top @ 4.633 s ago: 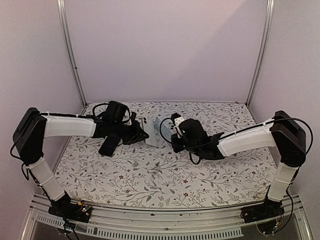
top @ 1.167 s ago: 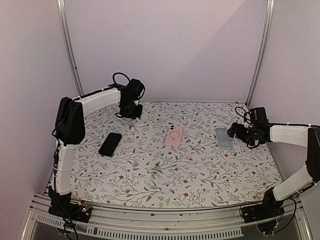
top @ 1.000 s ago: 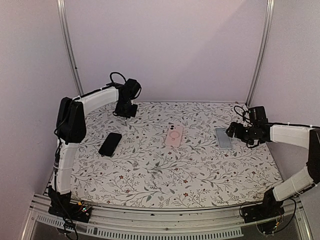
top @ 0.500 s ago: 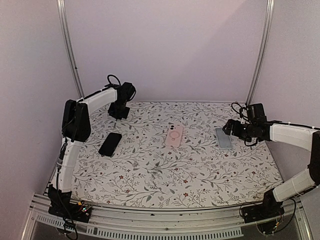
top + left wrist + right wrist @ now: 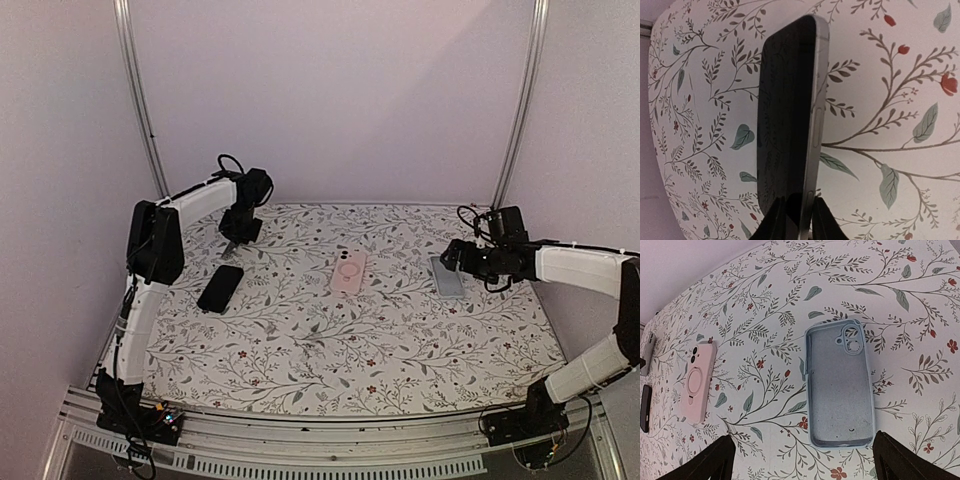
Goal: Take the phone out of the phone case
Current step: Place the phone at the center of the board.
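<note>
The phone (image 5: 790, 110), dark-screened with a silver rim, stands on its long edge just above the floral table, and my left gripper (image 5: 797, 205) is opening at its near end. In the top view this left gripper (image 5: 233, 241) is at the back left of the table. The phone case (image 5: 840, 385), blue-grey and hollow, lies flat with its inside up. In the top view the case (image 5: 447, 277) is at the right. My right gripper (image 5: 804, 442) hangs open over the case's near end, touching nothing. From above, the right gripper (image 5: 455, 256) is just behind the case.
A pink cased phone (image 5: 347, 272) lies face down mid-table and is also in the right wrist view (image 5: 696, 385). A black phone (image 5: 220, 288) lies flat at the left, just in front of my left gripper. Frame posts (image 5: 140, 100) rise at the back corners.
My left arm has swung the phone from the back of the table leftward and nearer, down towards the surface. The right gripper has drifted slightly left over the case, still open.
</note>
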Controlling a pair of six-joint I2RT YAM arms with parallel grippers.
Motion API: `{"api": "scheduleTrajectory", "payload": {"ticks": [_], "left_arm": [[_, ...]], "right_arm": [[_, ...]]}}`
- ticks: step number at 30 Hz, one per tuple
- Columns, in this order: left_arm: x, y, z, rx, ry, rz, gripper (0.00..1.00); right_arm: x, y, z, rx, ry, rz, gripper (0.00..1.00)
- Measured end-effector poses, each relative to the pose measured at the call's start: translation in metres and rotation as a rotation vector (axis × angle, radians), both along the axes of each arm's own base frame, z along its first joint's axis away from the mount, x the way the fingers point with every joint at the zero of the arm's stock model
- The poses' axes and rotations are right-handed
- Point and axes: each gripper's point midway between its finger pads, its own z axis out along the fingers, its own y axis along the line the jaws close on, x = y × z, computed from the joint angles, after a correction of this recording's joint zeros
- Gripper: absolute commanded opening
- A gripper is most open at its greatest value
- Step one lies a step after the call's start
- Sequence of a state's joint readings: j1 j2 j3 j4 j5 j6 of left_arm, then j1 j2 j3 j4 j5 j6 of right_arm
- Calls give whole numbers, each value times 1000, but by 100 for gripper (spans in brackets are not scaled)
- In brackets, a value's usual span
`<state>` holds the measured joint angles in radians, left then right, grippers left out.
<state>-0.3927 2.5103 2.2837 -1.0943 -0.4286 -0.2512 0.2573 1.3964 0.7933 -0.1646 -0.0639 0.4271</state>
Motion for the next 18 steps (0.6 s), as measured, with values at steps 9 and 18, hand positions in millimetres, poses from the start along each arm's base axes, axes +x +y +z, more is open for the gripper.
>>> {"api": "scheduleTrajectory", "payload": {"ticks": [9, 18], "left_arm": [[-2, -9, -6, -55, 18, -9, 30], [1, -21, -9, -116, 6, -17, 42]], "right_arm": [[-1, 4, -4, -2, 12, 10, 99], [2, 22, -4, -6, 14, 50, 99]]}}
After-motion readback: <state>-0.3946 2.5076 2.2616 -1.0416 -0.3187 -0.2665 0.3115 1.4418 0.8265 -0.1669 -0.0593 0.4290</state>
